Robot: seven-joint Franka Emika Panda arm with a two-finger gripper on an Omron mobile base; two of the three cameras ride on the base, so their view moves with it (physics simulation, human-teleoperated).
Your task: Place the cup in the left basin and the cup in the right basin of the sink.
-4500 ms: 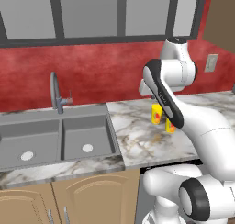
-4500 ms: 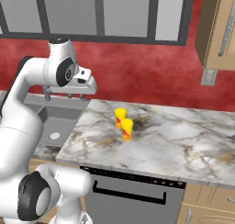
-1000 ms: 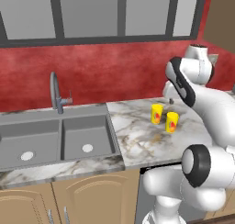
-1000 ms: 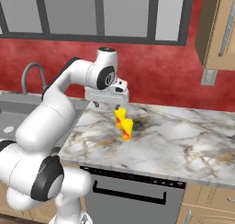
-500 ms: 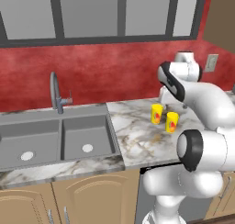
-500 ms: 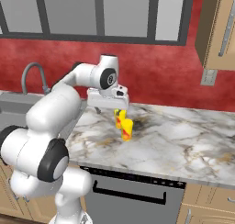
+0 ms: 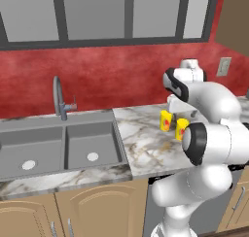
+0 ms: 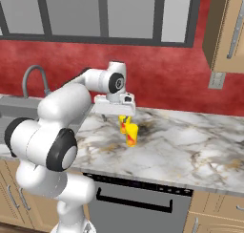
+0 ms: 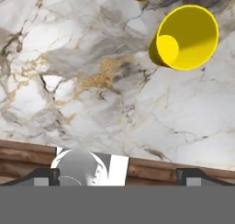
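Cups: we see two yellow cups (image 7: 167, 120) (image 7: 182, 128) upright on the counter (image 8: 190, 141) | basins (image 7: 92, 143) empty | gripper (image 8: 114, 116) above cups, fingertips spread.

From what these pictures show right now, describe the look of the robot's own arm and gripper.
The arm is made of glossy white, rounded shell segments with dark grey to black bands at the joints. It ends in a boxy white hand carrying the two-finger gripper. In the hand view, the small dark fingertips look blocky and near black. No cables or markings are legible.
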